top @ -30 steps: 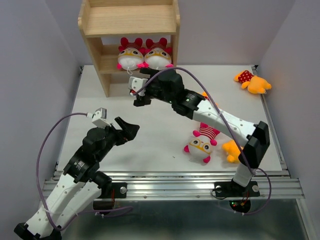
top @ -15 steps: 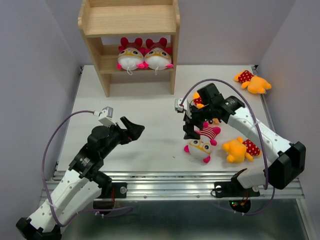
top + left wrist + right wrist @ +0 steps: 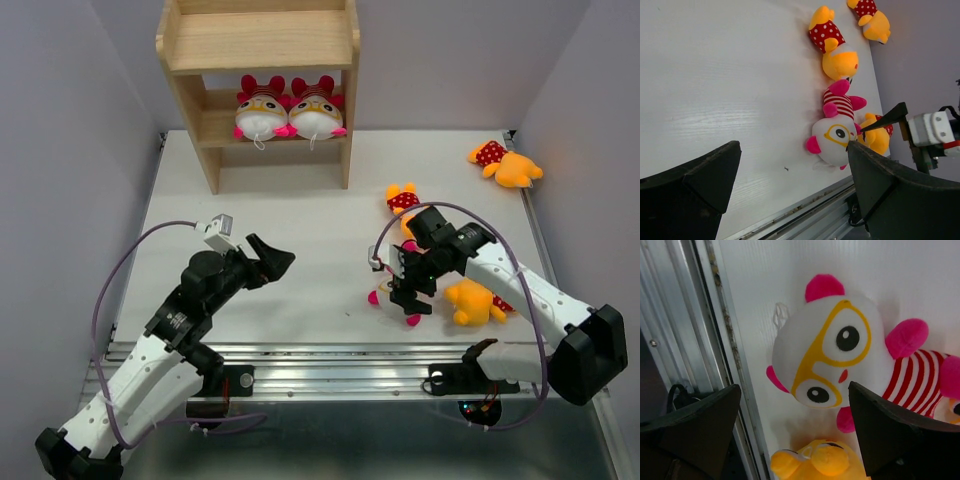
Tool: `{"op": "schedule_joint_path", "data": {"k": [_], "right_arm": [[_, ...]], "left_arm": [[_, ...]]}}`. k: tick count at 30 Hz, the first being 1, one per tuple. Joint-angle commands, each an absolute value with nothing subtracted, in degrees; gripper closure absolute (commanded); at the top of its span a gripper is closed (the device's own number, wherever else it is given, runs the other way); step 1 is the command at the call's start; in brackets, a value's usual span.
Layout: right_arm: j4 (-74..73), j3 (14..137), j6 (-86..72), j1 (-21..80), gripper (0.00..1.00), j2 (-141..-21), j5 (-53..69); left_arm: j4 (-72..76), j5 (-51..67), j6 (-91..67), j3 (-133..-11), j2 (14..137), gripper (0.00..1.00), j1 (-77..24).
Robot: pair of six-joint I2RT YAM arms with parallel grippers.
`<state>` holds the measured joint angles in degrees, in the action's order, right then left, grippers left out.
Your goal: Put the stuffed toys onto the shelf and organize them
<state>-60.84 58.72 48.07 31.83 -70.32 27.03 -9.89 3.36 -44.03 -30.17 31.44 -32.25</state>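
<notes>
Two striped dolls [image 3: 262,112] sit on the shelf's [image 3: 258,40] lower tier; four toys [image 3: 472,300] lie loose, front-right of the shelf. The right gripper [image 3: 408,287], jaws wide, straddles the third striped doll [image 3: 827,357]; the left gripper [image 3: 262,262] gapes empty.

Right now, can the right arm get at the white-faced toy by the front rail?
Probably yes: the right gripper hangs just over the white-faced toy, jaws open either side of its head, nothing covering it. An orange toy lies close beside.

The wide-open tool [image 3: 794,389] flanks 1 white-faced striped toy [image 3: 830,357], with a yellow toy [image 3: 812,460] just beside it.
</notes>
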Motion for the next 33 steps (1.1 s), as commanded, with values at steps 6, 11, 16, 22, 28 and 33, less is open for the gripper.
{"op": "schedule_joint_path", "data": {"k": [6, 11, 16, 22, 28, 33], "right_arm": [[-44.93, 50.63, 43.51, 31.64, 0.21, -73.65, 15.31], [-38.23, 47.46, 44.03, 31.64, 0.73, -77.25, 11.60], [-44.10, 47.46, 56.90, 31.64, 0.91, -72.70, 23.36], [-55.71, 50.88, 83.96, 31.64, 0.97, -65.56, 37.69], [-61.70, 58.61, 94.65, 33.56, 0.99, -73.55, 44.56], [-57.84, 64.33, 92.20, 39.19, 0.99, -78.31, 45.18]], "left_arm": [[-1.59, 7.29, -46.49, -27.34, 34.63, 0.02, -32.26], [2.36, 9.22, -50.53, -24.97, 35.77, 0.02, -32.26], [11.39, 13.08, -55.27, -20.76, 36.03, 0.02, -32.26], [19.68, 18.71, -59.15, -18.46, 40.94, 0.02, -32.34], [22.50, 24.95, -58.27, -20.39, 49.64, 0.02, -32.26], [24.43, 28.82, -57.30, -22.23, 54.84, 0.02, -32.43]]}}
